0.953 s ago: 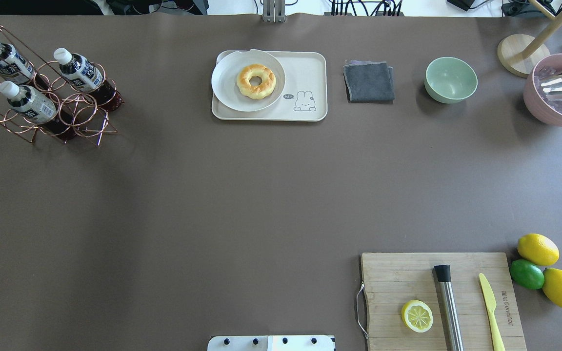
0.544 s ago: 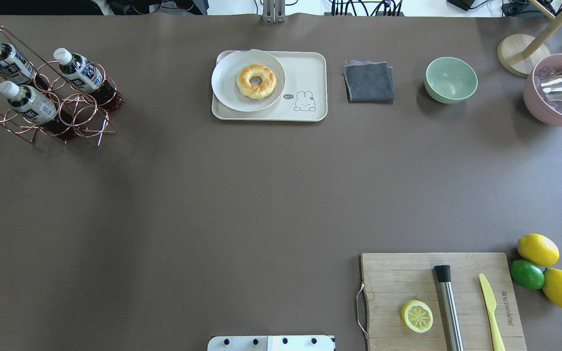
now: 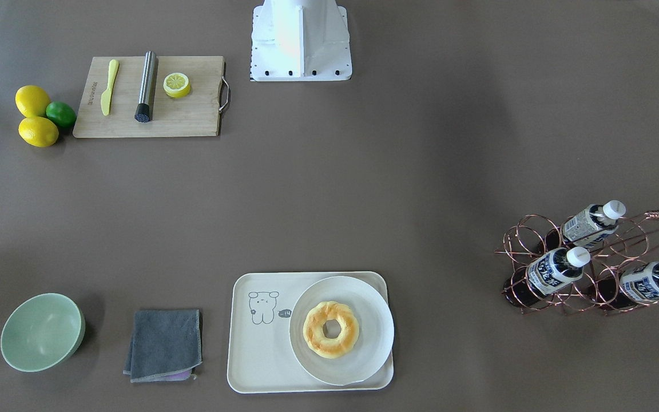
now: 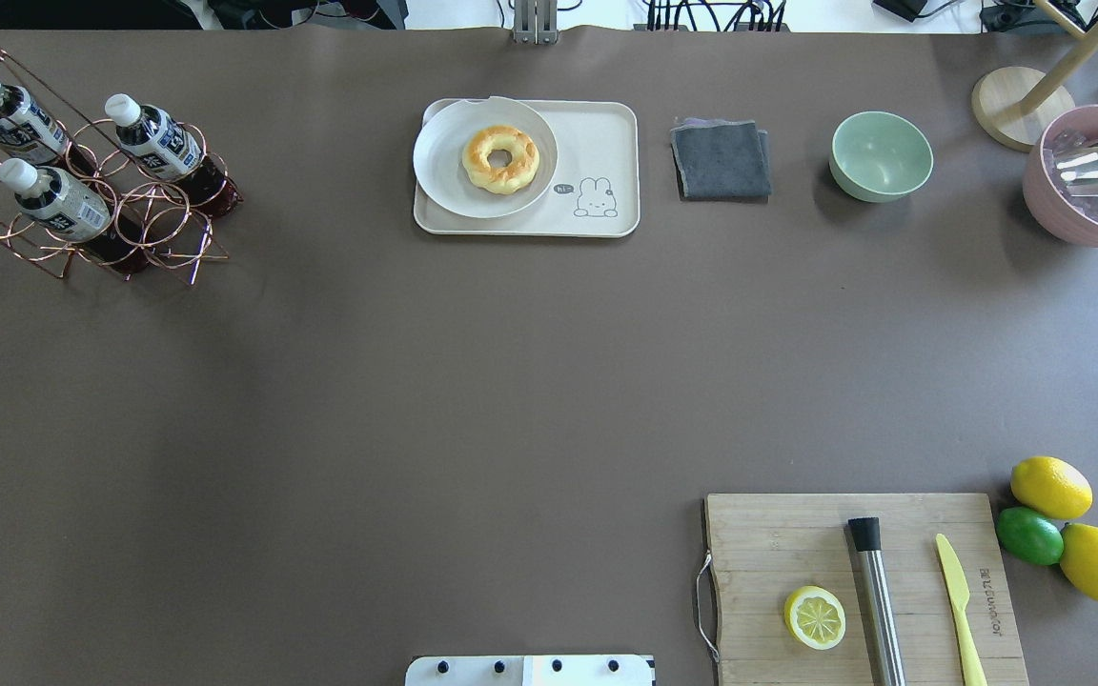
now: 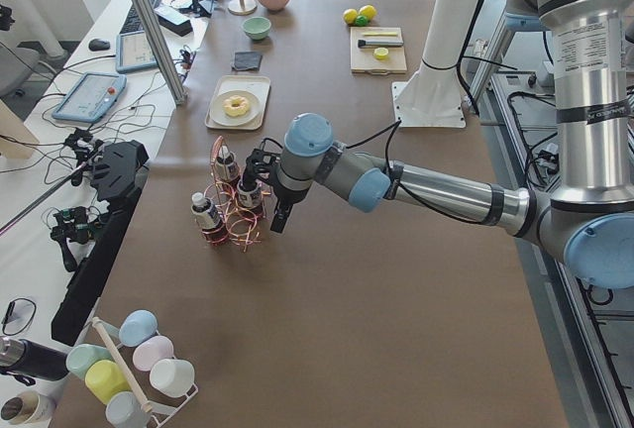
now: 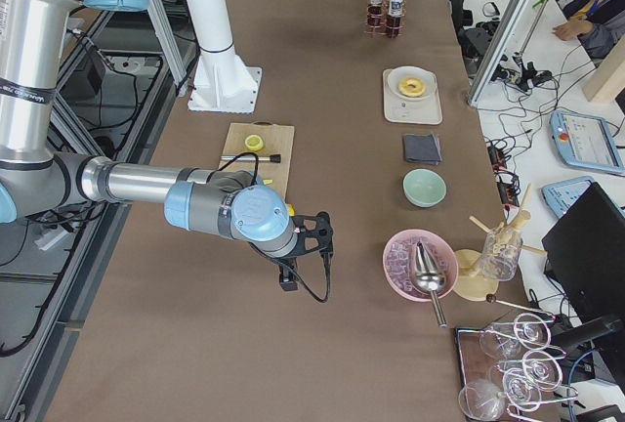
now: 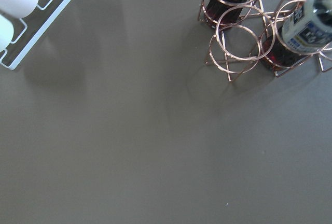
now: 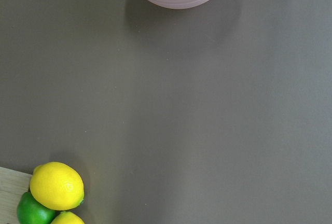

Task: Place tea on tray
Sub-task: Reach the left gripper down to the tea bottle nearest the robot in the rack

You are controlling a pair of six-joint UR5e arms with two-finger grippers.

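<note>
Three tea bottles (image 4: 163, 143) (image 4: 10, 114) (image 4: 58, 200) lean in a copper wire rack (image 4: 168, 229) at the table's far left. They also show in the front view (image 3: 552, 269) and the left wrist view (image 7: 308, 27). The cream tray (image 4: 606, 133) lies at the far middle and carries a white plate (image 4: 444, 176) with a doughnut (image 4: 500, 159). My left gripper (image 5: 277, 218) shows only in the left side view, close beside the rack; it is open. My right gripper (image 6: 288, 280) hangs over bare table near the lemons; it is open.
A grey cloth (image 4: 721, 159), a green bowl (image 4: 881, 155) and a pink bowl of ice (image 4: 1097, 181) stand right of the tray. A wooden board (image 4: 768, 543) holds a lemon half, a metal rod and a yellow knife. Lemons and a lime (image 4: 1049, 524) lie beside it.
</note>
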